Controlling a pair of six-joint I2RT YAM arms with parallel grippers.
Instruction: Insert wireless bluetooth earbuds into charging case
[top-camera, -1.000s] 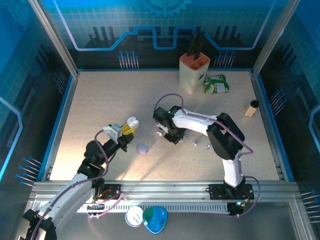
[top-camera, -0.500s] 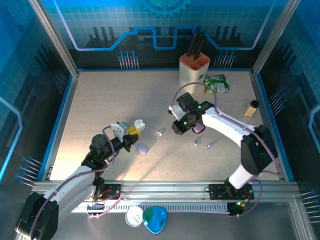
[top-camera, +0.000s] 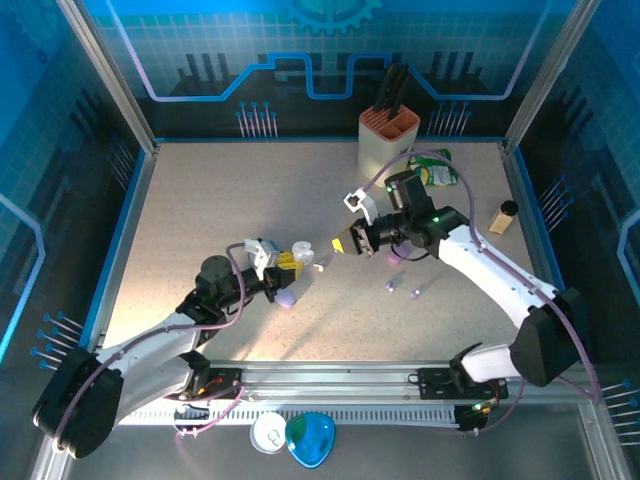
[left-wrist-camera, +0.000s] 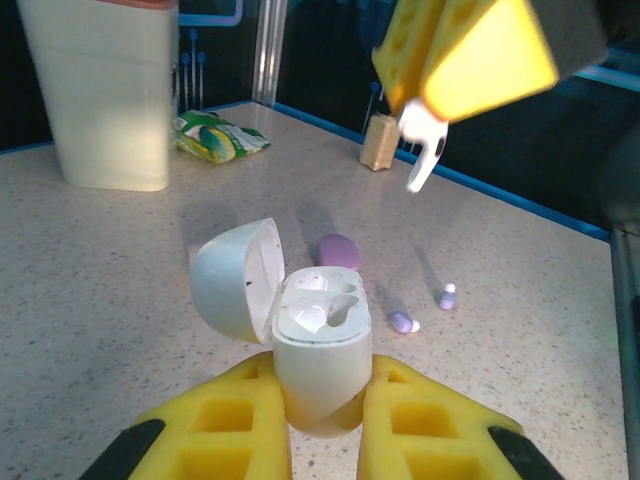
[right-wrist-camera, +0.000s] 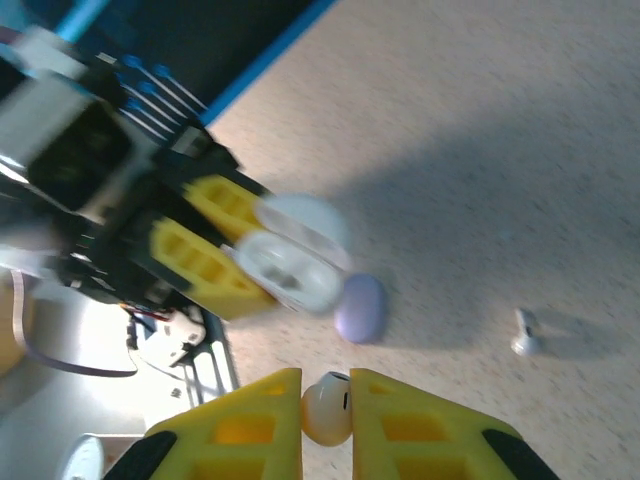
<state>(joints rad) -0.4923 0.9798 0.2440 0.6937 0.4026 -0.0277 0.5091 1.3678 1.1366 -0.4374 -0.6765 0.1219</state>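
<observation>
My left gripper (left-wrist-camera: 320, 405) is shut on a white charging case (left-wrist-camera: 318, 340), held upright with its lid (left-wrist-camera: 235, 280) swung open to the left and both sockets showing. In the top view this case (top-camera: 303, 255) sits at the table's middle. My right gripper (right-wrist-camera: 327, 412) is shut on a white earbud (right-wrist-camera: 327, 405) and hovers just right of and above the case (right-wrist-camera: 295, 270). The left wrist view has that earbud (left-wrist-camera: 425, 150) hanging from the yellow fingers (left-wrist-camera: 465, 55). Another white earbud (top-camera: 321, 266) lies on the table.
A closed lilac case (top-camera: 286, 297) lies under the left gripper, another (top-camera: 397, 256) under the right arm. Two lilac earbuds (top-camera: 390, 287) (top-camera: 415, 293) lie nearby. At the back stand a knife block (top-camera: 388, 140), a green packet (top-camera: 435, 168) and a small bottle (top-camera: 503, 216).
My left gripper carried the open case to the right. My right gripper rose off the table with the white earbud and turned to face the case.
</observation>
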